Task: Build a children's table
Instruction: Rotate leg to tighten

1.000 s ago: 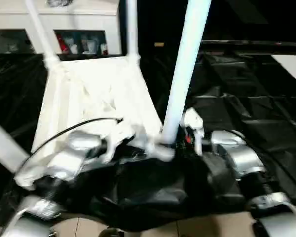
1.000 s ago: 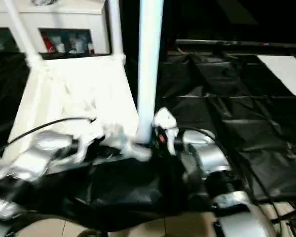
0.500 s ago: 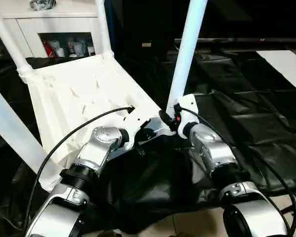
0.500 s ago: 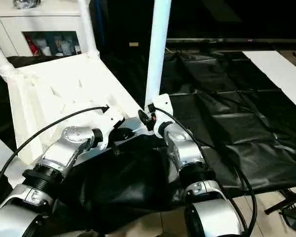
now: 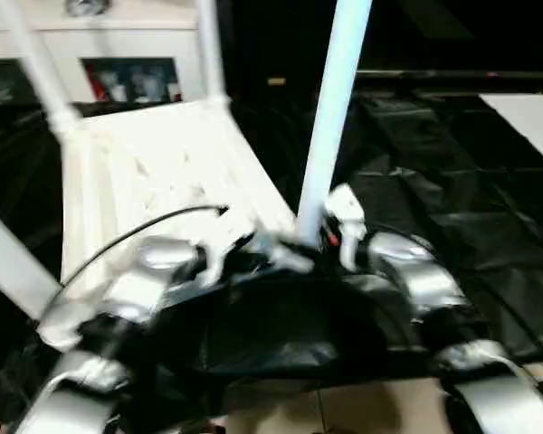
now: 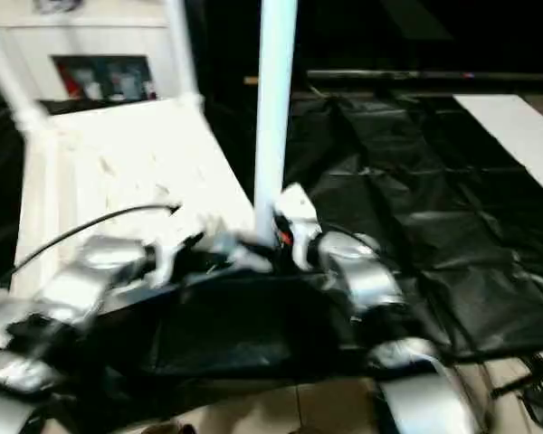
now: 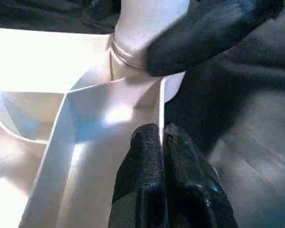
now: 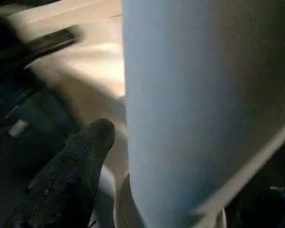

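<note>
The children's table lies upside down, its ribbed white tabletop [image 5: 154, 172] on black sheeting with white legs standing up from the corners. At the near right corner, my left gripper [image 7: 162, 137] is shut on the tabletop's thin rim wall. The near right leg [image 5: 333, 117] rises from its socket just beyond. My right gripper [image 5: 324, 239] sits around the base of that leg. One of its black fingers [image 8: 85, 161] stands a little off the tube, so it is open. Another black finger [image 7: 204, 33] lies against the leg's collar.
A white cabinet [image 5: 118, 41] with glass doors stands behind the table. Crumpled black sheeting [image 5: 452, 154] covers the ground to the right, with a white board [image 5: 534, 113] at its far right. Tiled floor [image 5: 344, 411] shows at the near edge.
The head camera has swung and the picture has shifted. Both grippers stay at the near right corner, and the table has not visibly moved.
</note>
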Controlling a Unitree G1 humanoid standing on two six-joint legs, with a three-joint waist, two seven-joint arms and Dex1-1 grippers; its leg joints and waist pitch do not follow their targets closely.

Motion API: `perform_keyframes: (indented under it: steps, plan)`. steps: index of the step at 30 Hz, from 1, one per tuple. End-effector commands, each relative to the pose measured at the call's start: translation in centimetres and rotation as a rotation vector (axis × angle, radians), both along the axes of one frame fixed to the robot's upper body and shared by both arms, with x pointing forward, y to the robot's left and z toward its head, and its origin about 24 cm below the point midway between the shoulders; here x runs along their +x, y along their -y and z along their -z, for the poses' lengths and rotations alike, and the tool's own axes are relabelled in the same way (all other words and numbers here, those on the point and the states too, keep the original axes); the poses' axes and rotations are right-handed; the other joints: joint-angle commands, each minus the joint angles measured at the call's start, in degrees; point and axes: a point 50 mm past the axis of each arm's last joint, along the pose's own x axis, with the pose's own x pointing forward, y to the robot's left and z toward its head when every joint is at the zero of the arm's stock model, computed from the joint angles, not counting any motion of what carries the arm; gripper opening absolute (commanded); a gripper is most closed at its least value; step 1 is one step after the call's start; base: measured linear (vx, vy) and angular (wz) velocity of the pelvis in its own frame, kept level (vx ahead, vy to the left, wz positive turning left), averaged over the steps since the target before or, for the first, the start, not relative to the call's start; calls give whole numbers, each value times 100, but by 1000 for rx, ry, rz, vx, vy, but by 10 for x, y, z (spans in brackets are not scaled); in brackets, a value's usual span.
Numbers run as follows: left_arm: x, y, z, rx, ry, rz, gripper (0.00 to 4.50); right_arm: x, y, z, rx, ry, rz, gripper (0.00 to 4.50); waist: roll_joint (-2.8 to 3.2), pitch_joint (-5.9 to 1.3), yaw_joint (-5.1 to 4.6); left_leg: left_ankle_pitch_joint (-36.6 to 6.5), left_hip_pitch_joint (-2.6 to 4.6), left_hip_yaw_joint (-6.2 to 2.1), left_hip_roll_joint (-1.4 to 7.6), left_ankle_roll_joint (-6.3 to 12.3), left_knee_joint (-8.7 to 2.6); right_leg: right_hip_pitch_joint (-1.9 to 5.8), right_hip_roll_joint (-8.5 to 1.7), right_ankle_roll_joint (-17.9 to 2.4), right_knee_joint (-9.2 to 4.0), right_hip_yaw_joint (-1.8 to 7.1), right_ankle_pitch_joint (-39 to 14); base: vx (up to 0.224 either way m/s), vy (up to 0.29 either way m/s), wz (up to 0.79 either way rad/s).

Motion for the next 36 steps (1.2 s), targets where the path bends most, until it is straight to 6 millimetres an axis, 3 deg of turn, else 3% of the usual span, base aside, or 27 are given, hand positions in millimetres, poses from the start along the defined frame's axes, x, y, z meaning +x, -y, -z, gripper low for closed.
perform_keyframes:
  steps: [1, 4, 11, 17, 24, 27, 30, 31, 33, 34, 36]
  plan:
    - [-4, 16, -21, -95, 70, 142, 0, -10, -8, 4, -14, -40, -139, 336, 1, -369, 13, -1340, 117, -58, 256, 300, -386, 252, -472, -1214, -506, 300, -1342, 0, 0, 0]
    - [-10, 4, -17, -59, 40, 182, 0, -13, -3, 3, -31, -43, -185, 336, -7, -369, 55, -1380, 131, -60, 260, 231, -396, 240, -482, -1184, -513, 305, -1465, 0, 0, 0]
    - [-18, -9, -16, -42, -5, 224, 0, -17, -1, 3, -29, -80, -238, 321, -22, -389, 83, -1157, 111, -55, 258, 253, -391, 257, -470, -1272, -453, 299, -1060, 0, 0, 0]
    - [-21, -11, -17, -41, -14, 234, 0, -20, -2, 4, -22, -93, -258, 269, -12, -385, 90, -1166, 115, -54, 256, 235, -392, 254, -476, -1263, -455, 301, -1090, 0, 0, 0]
    - [-18, -6, -17, -58, -7, 212, 0, -23, -5, 6, 8, -112, -249, 256, -1, -391, 91, -1145, 116, -56, 255, 211, -389, 258, -471, -1250, -455, 302, -1041, 0, 0, 0]
    - [-8, 3, -20, -89, 32, 120, 0, -21, -12, 11, 44, -102, -157, 256, -12, -381, 90, -1187, 123, -55, 258, 188, -396, 248, -478, -1265, -465, 308, -1072, 0, 0, 0]
    - [0, 10, -22, -100, 59, 52, 0, -15, -17, 15, 50, -98, -34, 254, -36, -362, 61, -1288, 120, -62, 229, 110, -405, 254, -490, -1141, -516, 307, -1498, 0, 0, 0]
    - [8, 18, -23, -104, 80, -16, 0, -7, -23, 20, 50, -102, 104, 253, -30, -359, 49, -1321, 132, -59, 219, 64, -400, 236, -495, -1080, -540, 312, -1700, 0, 0, 0]
    - [15, 26, -23, -106, 96, -69, 0, -1, -29, 23, 54, -117, 214, 253, -36, -359, 7, -1409, 133, -80, 206, -64, -408, 240, -508, -994, -566, 296, -2041, 0, 0, 0]
    - [17, 28, -24, -107, 99, -88, 0, 0, -31, 24, 59, -118, 247, 253, -30, -366, -16, -1386, 112, -96, 209, -68, -416, 261, -508, -951, -562, 292, -2017, 0, 0, 0]
    - [23, 39, -24, -113, 113, -150, 0, 4, -42, 24, 77, -131, 344, 253, -33, -365, -69, -1420, 130, -89, 208, -67, -413, 231, -492, -953, -568, 296, -1950, 0, 0, 0]
